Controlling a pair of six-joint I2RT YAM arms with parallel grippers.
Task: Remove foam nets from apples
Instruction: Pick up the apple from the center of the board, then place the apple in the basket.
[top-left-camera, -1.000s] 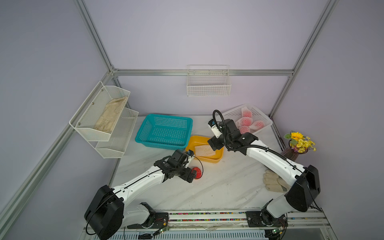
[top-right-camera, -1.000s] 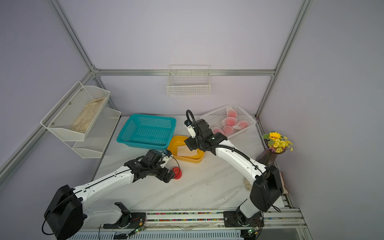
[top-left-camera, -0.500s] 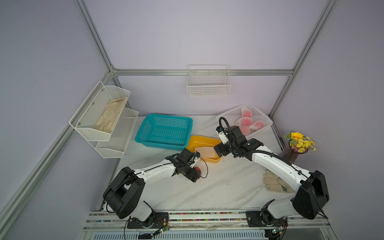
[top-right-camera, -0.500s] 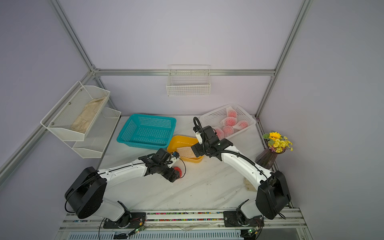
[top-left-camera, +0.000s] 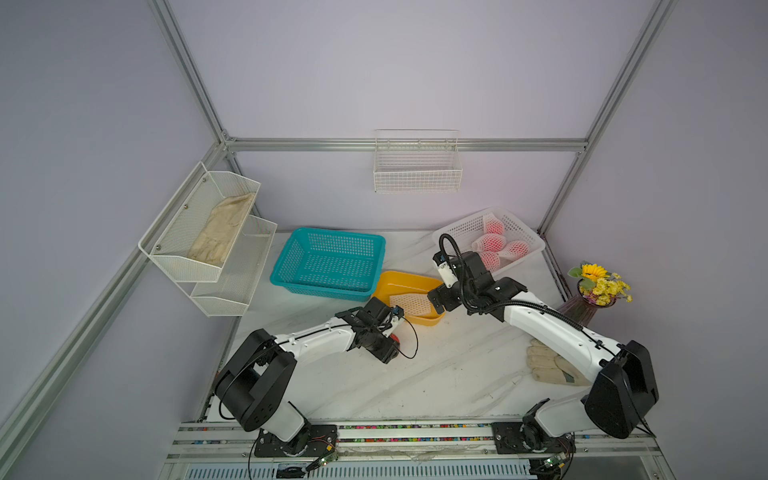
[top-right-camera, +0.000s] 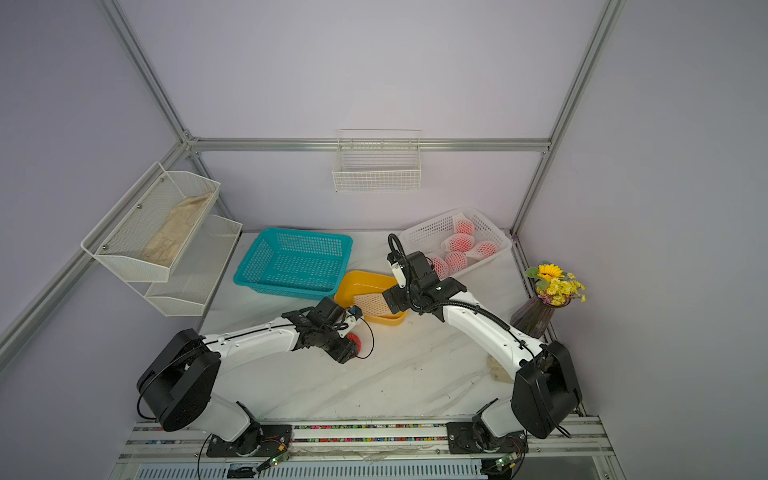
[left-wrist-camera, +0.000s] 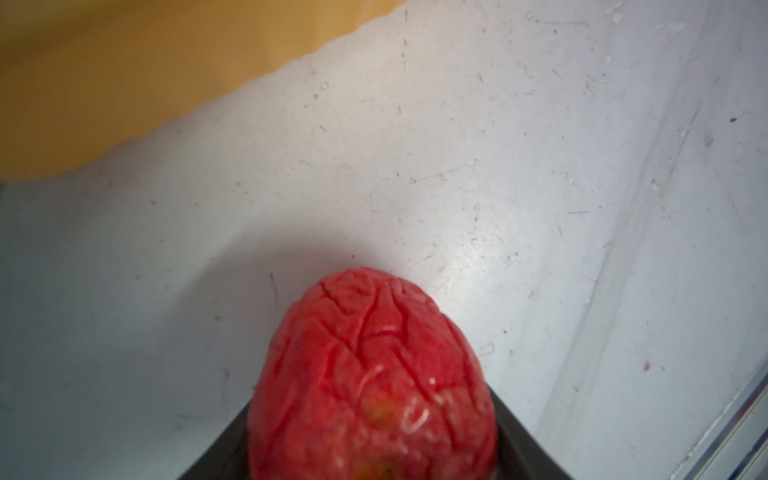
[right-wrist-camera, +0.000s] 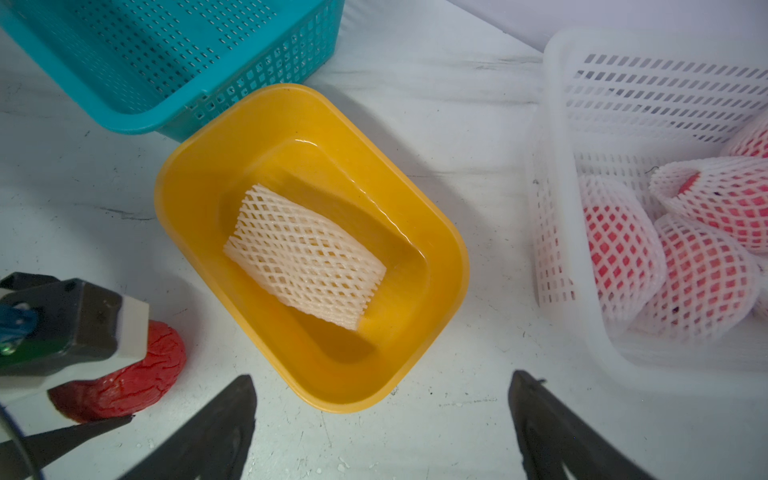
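- Bare apple (left-wrist-camera: 374, 382): red, wrinkled skin, no net; it lies on the white table (right-wrist-camera: 457, 124), near and left of the yellow tub (right-wrist-camera: 440, 249).
- Left gripper (top-left-camera: 386, 343): lowered over the bare apple, a black jaw on either side of it; whether the jaws press on the fruit cannot be told.
- Foam net (right-wrist-camera: 305, 257): one empty flattened sleeve, lying on the floor of the yellow tub.
- Right gripper (right-wrist-camera: 384, 380): jaws spread wide, holding nothing, above the tub's near rim.
- Netted apples (right-wrist-camera: 702, 282): still sleeved, heaped in the white basket (right-wrist-camera: 557, 208), far right.
- Teal basket (right-wrist-camera: 166, 62): just beside the tub, far left of it.
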